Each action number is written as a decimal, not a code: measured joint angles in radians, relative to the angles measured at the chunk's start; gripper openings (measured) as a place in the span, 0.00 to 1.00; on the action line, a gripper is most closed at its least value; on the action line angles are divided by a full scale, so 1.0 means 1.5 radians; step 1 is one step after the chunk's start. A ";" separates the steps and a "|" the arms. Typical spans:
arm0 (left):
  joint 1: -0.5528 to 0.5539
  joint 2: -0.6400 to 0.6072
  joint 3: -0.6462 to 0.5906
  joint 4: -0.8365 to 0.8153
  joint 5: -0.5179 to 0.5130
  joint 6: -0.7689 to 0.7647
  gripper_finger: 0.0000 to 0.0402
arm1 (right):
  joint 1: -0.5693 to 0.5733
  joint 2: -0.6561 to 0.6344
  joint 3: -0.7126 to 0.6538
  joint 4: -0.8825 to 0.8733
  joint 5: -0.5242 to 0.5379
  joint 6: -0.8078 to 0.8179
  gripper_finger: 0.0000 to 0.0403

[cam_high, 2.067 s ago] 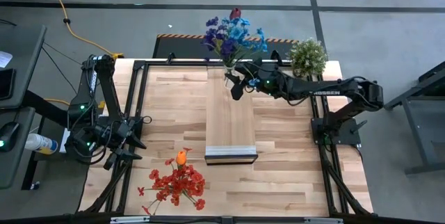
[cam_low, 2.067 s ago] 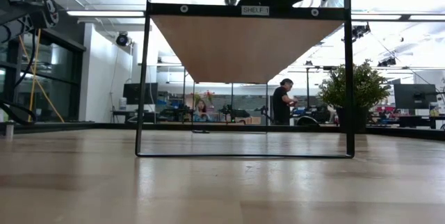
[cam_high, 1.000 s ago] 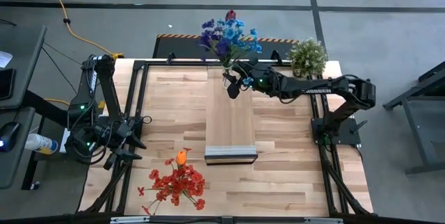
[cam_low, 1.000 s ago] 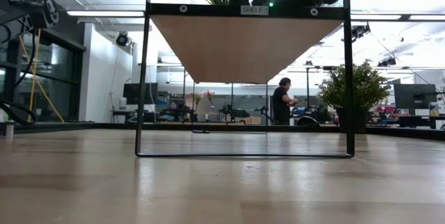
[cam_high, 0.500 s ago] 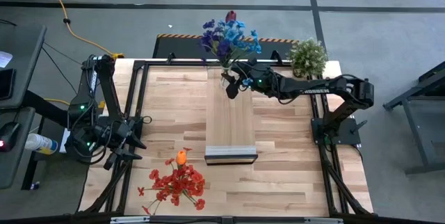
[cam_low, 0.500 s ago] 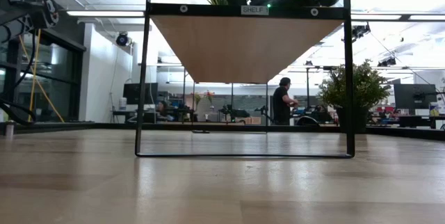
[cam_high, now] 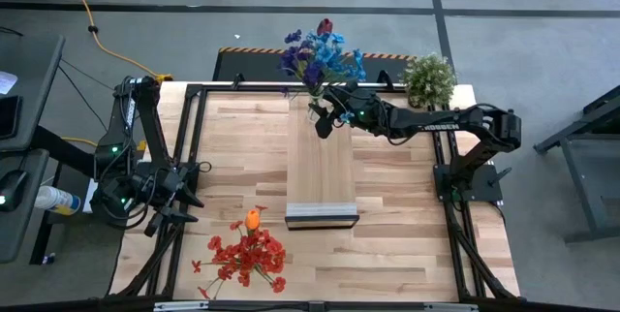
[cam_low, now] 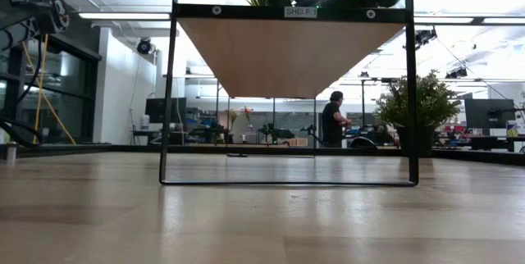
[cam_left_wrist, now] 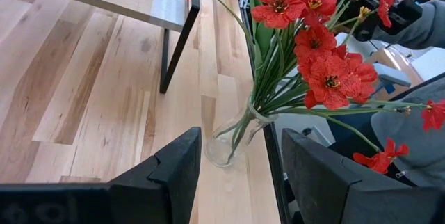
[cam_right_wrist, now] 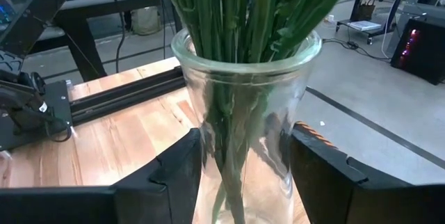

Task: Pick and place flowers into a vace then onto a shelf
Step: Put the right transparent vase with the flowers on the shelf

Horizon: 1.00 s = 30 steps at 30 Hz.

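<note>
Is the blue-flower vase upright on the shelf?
Upright: the glass vase stands vertical between the right gripper fingers, at the shelf's far end.

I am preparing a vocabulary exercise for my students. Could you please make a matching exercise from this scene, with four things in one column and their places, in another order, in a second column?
Things:
1. blue and purple flowers
2. red flowers
3. potted plant
4. left end effector

Places:
A. far right corner of the table
B. near edge of the table, standing in a clear vase
C. left side of the table, by the frame
D. far end of the shelf, between the right end effector's fingers

Pairs: 1-D, 2-B, 3-A, 4-C
</note>
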 joint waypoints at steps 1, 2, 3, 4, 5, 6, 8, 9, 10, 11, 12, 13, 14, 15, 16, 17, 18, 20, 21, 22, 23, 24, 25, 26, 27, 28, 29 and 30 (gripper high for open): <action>0.000 0.000 0.000 0.000 0.000 0.000 0.58 | 0.000 0.000 0.000 -0.001 0.000 0.000 0.49; 0.000 0.000 0.000 0.000 0.000 0.000 0.58 | 0.000 0.000 0.000 -0.002 0.000 0.000 0.49; 0.000 0.000 0.000 0.000 0.000 0.000 0.58 | 0.000 0.000 0.000 -0.004 0.000 -0.001 0.49; 0.000 0.000 0.000 0.000 0.000 0.000 0.58 | 0.000 0.000 0.000 -0.004 0.000 -0.001 0.49; 0.000 0.000 0.000 0.000 0.000 0.000 0.58 | 0.000 0.000 0.000 -0.005 0.000 -0.001 0.50; 0.000 0.000 0.000 0.000 0.000 0.000 0.58 | 0.000 0.000 0.000 -0.006 0.000 -0.001 0.50; 0.000 0.000 0.000 0.000 0.000 0.000 0.58 | 0.000 0.000 0.000 -0.006 0.000 -0.001 0.50; 0.000 0.000 0.000 0.000 0.000 0.000 0.58 | 0.000 0.000 0.000 -0.006 0.000 -0.001 0.50; 0.000 0.000 0.000 0.000 0.000 0.000 0.58 | 0.000 0.000 0.000 -0.006 0.000 -0.001 0.50; 0.000 0.000 0.000 0.000 0.000 0.000 0.58 | 0.000 0.000 0.000 -0.006 0.000 -0.001 0.50; 0.000 0.000 0.000 0.000 0.000 0.000 0.58 | 0.000 0.000 0.000 -0.006 0.000 -0.002 0.50; 0.000 0.000 0.000 0.000 0.000 0.000 0.58 | 0.000 0.000 0.000 -0.006 0.000 -0.002 0.50; 0.000 0.000 0.000 0.000 0.000 0.000 0.58 | 0.000 0.000 0.000 -0.006 0.000 -0.001 0.50; 0.000 0.000 0.000 0.000 0.000 0.000 0.58 | 0.000 0.000 -0.001 -0.006 0.000 -0.001 0.50; 0.000 0.000 0.000 0.000 0.000 0.000 0.58 | 0.000 0.000 -0.001 -0.006 0.000 -0.001 0.50; 0.000 0.000 0.000 0.000 0.000 0.000 0.58 | 0.000 0.000 -0.001 -0.006 0.000 -0.001 0.51; 0.000 0.000 0.000 0.000 0.000 0.000 0.58 | 0.000 0.000 -0.001 -0.007 0.000 -0.001 0.51; 0.000 0.000 0.000 0.000 0.000 0.000 0.58 | 0.000 0.000 -0.001 -0.007 0.000 -0.001 0.51; 0.000 0.000 0.000 0.000 0.000 0.000 0.58 | 0.000 0.000 -0.001 -0.007 0.000 -0.001 0.51; 0.000 0.000 0.000 0.000 0.000 0.000 0.58 | 0.000 0.000 -0.001 -0.007 0.000 -0.001 0.51; 0.000 0.000 0.000 0.000 0.000 0.000 0.58 | 0.000 0.000 -0.001 -0.007 0.000 -0.001 0.51; 0.000 0.000 0.000 0.000 0.000 0.000 0.58 | 0.000 0.000 -0.001 -0.007 0.000 -0.002 0.51; 0.000 0.000 0.000 0.000 0.000 0.000 0.58 | 0.000 0.000 -0.001 -0.007 0.000 -0.002 0.51; 0.000 0.000 0.000 0.000 0.000 0.000 0.58 | 0.000 0.000 -0.001 -0.007 0.000 -0.002 0.51; 0.000 0.000 0.000 0.000 0.000 0.000 0.58 | 0.000 0.000 -0.001 -0.007 0.000 -0.002 0.51; 0.000 0.000 0.000 0.000 0.000 0.000 0.58 | 0.000 0.000 -0.001 -0.007 0.000 -0.002 0.51; 0.000 0.000 0.000 0.000 0.000 0.000 0.58 | 0.000 0.000 -0.001 -0.007 -0.001 0.002 0.51; 0.000 0.000 0.000 0.000 0.000 0.000 0.58 | 0.001 0.000 -0.001 -0.007 -0.003 0.009 0.51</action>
